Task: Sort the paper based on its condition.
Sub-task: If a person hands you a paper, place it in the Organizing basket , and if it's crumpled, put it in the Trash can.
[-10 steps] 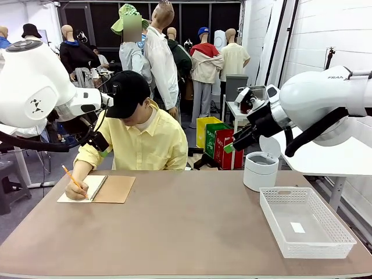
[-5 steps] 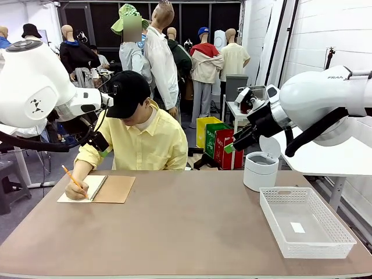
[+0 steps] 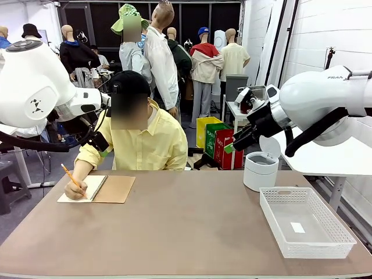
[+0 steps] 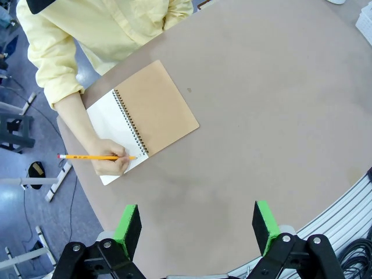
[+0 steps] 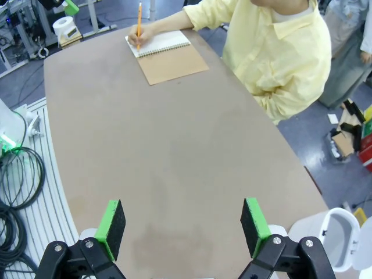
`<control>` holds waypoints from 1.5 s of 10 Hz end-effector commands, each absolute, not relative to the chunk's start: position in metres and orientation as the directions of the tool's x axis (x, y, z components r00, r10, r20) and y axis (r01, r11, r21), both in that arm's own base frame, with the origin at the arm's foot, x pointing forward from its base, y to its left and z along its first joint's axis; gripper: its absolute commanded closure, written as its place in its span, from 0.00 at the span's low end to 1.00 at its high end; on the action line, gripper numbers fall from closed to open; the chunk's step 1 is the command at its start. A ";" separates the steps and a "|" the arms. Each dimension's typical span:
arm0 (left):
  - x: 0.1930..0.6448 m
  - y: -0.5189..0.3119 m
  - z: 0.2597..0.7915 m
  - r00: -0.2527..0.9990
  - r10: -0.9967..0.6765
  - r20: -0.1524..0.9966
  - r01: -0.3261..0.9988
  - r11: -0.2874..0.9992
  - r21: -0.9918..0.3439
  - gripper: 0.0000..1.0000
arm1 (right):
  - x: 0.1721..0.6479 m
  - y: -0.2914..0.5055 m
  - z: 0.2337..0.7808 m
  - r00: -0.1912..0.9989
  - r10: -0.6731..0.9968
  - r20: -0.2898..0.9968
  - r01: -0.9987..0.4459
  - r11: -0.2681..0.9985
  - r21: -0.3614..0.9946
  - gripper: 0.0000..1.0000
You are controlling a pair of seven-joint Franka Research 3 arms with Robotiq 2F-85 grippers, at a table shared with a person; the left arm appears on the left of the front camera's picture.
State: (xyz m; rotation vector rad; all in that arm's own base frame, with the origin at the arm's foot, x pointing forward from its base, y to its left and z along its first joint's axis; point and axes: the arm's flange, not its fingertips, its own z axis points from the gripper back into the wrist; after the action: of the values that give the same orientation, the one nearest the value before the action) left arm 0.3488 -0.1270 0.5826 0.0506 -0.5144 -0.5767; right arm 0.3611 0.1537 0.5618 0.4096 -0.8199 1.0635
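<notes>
Left wrist view: left claw (image 4: 196,216) gapes empty, well apart from the notebook (image 4: 157,107).

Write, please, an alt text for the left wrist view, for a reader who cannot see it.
A person's hand holds a pencil to the white page of an open spiral notebook near the edge of a brown table. The left gripper hangs open above the bare tabletop, apart from the notebook.

White paper page (image 3: 96,182), smooth, flat, bound in open spiral notebook (image 3: 116,189), under writing hand (image 3: 75,190)
</notes>
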 end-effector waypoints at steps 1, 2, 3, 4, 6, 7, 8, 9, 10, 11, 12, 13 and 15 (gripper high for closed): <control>0.348 -0.126 0.583 0.711 -0.535 0.456 0.511 0.839 0.187 0.00 | 0.363 0.154 0.560 0.239 0.597 0.766 -0.894 0.443 -0.067 0.00; 0.348 -0.126 0.583 0.711 -0.535 0.456 0.511 0.839 0.187 0.00 | 0.363 0.154 0.560 0.239 0.597 0.766 -0.894 0.443 -0.067 0.00; 0.348 -0.126 0.583 0.711 -0.535 0.456 0.511 0.839 0.187 0.00 | 0.363 0.154 0.560 0.239 0.597 0.766 -0.894 0.443 -0.067 0.00; 0.348 -0.126 0.583 0.711 -0.535 0.456 0.511 0.839 0.187 0.00 | 0.363 0.154 0.560 0.239 0.597 0.766 -0.894 0.443 -0.067 0.00; 0.348 -0.126 0.583 0.711 -0.535 0.456 0.511 0.839 0.187 0.00 | 0.363 0.154 0.560 0.239 0.597 0.766 -0.894 0.443 -0.067 0.00; 0.348 -0.126 0.583 0.711 -0.535 0.456 0.511 0.839 0.187 0.00 | 0.363 0.154 0.560 0.239 0.597 0.766 -0.894 0.443 -0.067 0.00; 0.348 -0.126 0.583 0.711 -0.535 0.456 0.511 0.839 0.187 0.00 | 0.363 0.154 0.560 0.239 0.597 0.766 -0.894 0.443 -0.067 0.00; 0.348 -0.126 0.583 0.711 -0.535 0.456 0.511 0.839 0.187 0.00 | 0.363 0.154 0.560 0.239 0.597 0.766 -0.894 0.443 -0.067 0.00; 0.348 -0.126 0.583 0.711 -0.535 0.456 0.511 0.839 0.187 0.00 | 0.363 0.154 0.560 0.239 0.597 0.766 -0.894 0.443 -0.067 0.00; 0.348 -0.126 0.583 0.711 -0.535 0.456 0.511 0.839 0.187 0.00 | 0.363 0.154 0.560 0.239 0.597 0.766 -0.894 0.443 -0.067 0.00; 0.348 -0.126 0.583 0.711 -0.535 0.456 0.511 0.839 0.187 0.00 | 0.363 0.154 0.560 0.239 0.597 0.766 -0.894 0.443 -0.067 0.00; 0.348 -0.126 0.583 0.711 -0.535 0.456 0.511 0.839 0.187 0.00 | 0.363 0.154 0.560 0.239 0.597 0.766 -0.894 0.443 -0.067 0.00; 0.348 -0.126 0.583 0.711 -0.535 0.456 0.511 0.839 0.187 0.00 | 0.363 0.154 0.560 0.239 0.597 0.766 -0.894 0.443 -0.067 0.00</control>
State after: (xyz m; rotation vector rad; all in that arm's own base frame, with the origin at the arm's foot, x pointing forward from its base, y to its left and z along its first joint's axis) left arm 0.3488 -0.1270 0.5826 0.0506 -0.5145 -0.5767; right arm 0.3612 0.1533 0.5618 0.4081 -0.8193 1.0626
